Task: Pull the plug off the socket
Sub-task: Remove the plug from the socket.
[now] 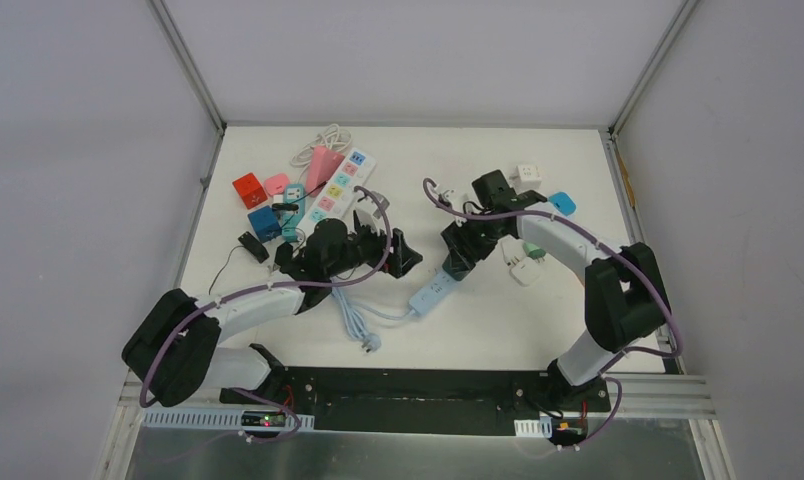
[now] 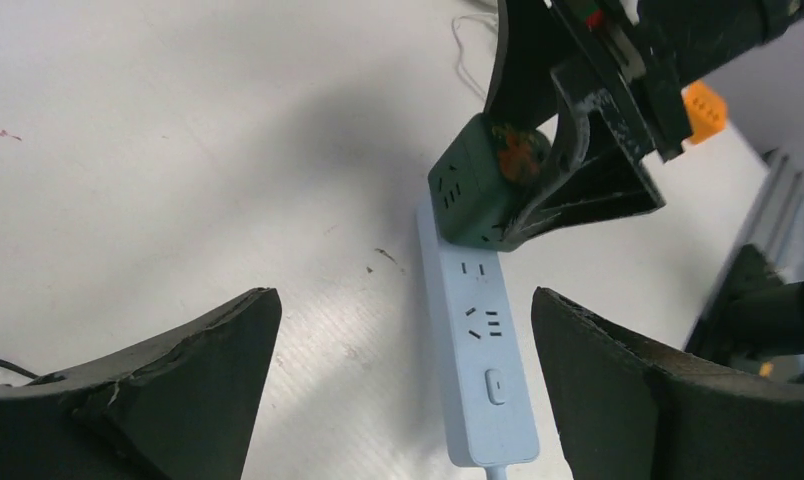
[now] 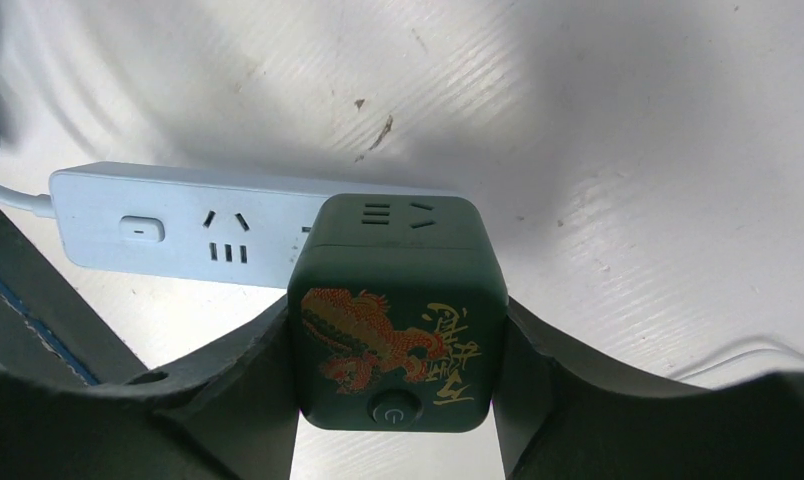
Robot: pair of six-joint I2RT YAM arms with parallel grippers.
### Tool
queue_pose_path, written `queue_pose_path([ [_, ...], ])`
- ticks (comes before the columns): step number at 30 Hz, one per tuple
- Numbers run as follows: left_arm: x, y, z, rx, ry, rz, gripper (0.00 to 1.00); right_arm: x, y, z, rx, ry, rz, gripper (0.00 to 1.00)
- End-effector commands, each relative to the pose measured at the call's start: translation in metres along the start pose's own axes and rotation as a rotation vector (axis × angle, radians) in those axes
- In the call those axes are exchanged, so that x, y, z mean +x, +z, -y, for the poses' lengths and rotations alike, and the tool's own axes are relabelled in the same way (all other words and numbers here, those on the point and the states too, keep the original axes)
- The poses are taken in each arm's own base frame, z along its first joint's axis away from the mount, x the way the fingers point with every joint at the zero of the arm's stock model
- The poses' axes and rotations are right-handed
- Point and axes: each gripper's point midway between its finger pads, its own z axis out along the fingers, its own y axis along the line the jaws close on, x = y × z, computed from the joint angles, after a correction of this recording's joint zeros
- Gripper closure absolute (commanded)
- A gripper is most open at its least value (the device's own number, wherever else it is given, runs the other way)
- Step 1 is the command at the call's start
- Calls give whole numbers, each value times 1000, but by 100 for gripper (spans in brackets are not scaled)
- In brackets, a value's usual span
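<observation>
A light blue power strip, the socket [image 1: 433,293], lies on the white table between the two arms. A dark green cube plug [image 3: 398,250] with a red and gold dragon print sits over the strip's far end [image 2: 473,195]. My right gripper [image 3: 398,340] is shut on the cube's two sides. Whether its pins are still in the strip I cannot tell. My left gripper [image 2: 403,300] is wide open well above the table, its fingers either side of the strip's switch end [image 2: 483,370] and touching nothing. In the top view the left gripper [image 1: 403,255] is just left of the strip.
The strip's pale cable and wall plug [image 1: 363,325] trail toward the near edge. A white multi-socket strip [image 1: 343,180], a red cube [image 1: 248,188] and a blue cube [image 1: 264,222] crowd the back left. A white adapter [image 1: 527,268] lies by the right arm.
</observation>
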Motion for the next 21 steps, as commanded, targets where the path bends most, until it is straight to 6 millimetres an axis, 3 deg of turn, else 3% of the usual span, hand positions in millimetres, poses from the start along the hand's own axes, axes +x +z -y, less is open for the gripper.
queue_pose_path([
  [1,-16,-10,14,74,-253,19,1,-32,-28,-19,-33,-176,184,100],
  [5,-4,-8,22,130,-443,-48,4,-38,-39,-29,-65,-299,283,100],
  [9,9,-2,26,159,-540,-100,7,-37,-48,-20,-21,-313,356,100],
  [10,10,0,28,176,-556,-102,7,-41,-51,-36,-108,-357,410,100],
  [13,7,6,37,247,-614,-104,7,-44,-58,-36,-108,-386,482,100],
  [21,18,27,60,425,-745,-147,22,-48,-62,-38,-108,-429,547,100],
])
